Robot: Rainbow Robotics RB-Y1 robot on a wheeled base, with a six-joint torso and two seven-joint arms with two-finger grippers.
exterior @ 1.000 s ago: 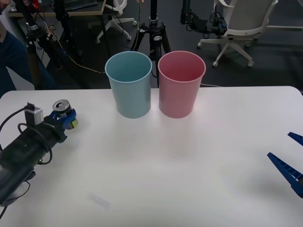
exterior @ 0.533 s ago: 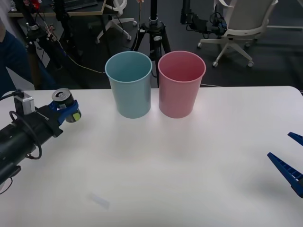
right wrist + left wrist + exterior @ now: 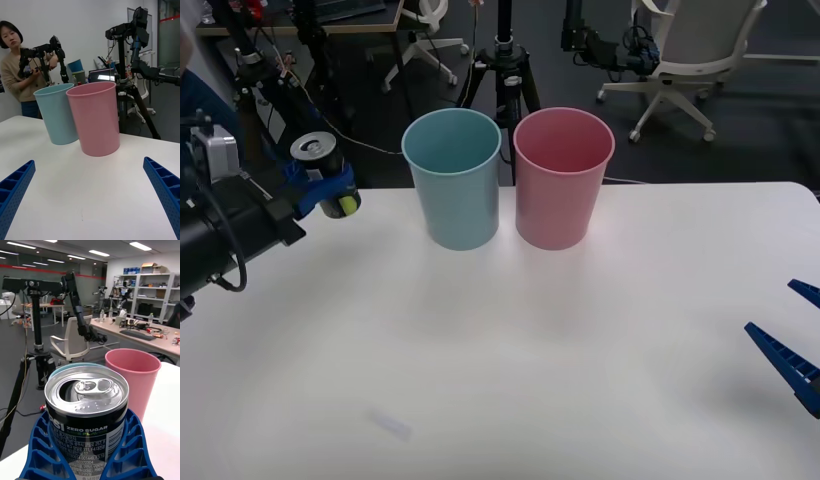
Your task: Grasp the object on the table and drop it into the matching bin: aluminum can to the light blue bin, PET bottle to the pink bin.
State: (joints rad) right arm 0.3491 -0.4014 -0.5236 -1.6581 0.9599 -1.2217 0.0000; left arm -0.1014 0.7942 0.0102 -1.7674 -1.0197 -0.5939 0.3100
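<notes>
Front view: your left hand point(image 3: 320, 190) grips the aluminum can point(image 3: 320, 170), lifted off the tabletop point(image 3: 510, 340) | light blue bin point(image 3: 452, 180) just beyond | risk: releasing short drops it outside | right hand point(image 3: 790, 340) open, idle

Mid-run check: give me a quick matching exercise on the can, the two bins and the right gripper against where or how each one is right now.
1. aluminum can
2. light blue bin
3. pink bin
4. right gripper

A. open, well above the table's right edge
B. right one of the standing pair
C. clamped in the left gripper, lifted
D. nearest the can

Pairs: 1-C, 2-D, 3-B, 4-A
</notes>
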